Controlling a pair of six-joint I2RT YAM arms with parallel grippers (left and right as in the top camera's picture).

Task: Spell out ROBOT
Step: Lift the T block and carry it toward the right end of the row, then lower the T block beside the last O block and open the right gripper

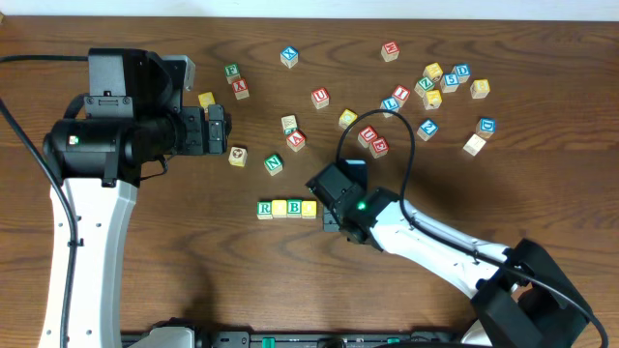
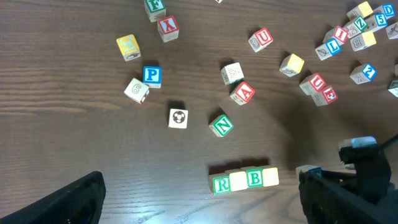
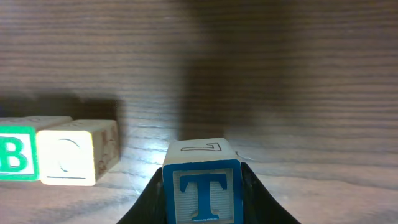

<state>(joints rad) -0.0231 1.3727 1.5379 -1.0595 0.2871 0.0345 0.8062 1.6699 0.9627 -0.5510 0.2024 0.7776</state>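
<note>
A row of four blocks [image 1: 287, 208] lies mid-table: green R, a pale face, green B, a pale face. The same row shows in the left wrist view [image 2: 245, 179]. My right gripper [image 1: 334, 215] is just right of the row's end and is shut on a blue T block [image 3: 202, 190]. In the right wrist view the row's last block [image 3: 78, 160] and the green B [image 3: 15, 158] lie to the left of the T block, with a gap between. My left gripper [image 1: 219, 129] is open and empty, up at the left above the table.
Loose letter blocks are scattered over the far half: a green N [image 1: 274, 164], a red A [image 1: 296, 141], a red U [image 1: 320, 98], a blue P [image 2: 151, 75], and a cluster at the far right [image 1: 447, 85]. A black cable [image 1: 387, 121] arcs over the right arm.
</note>
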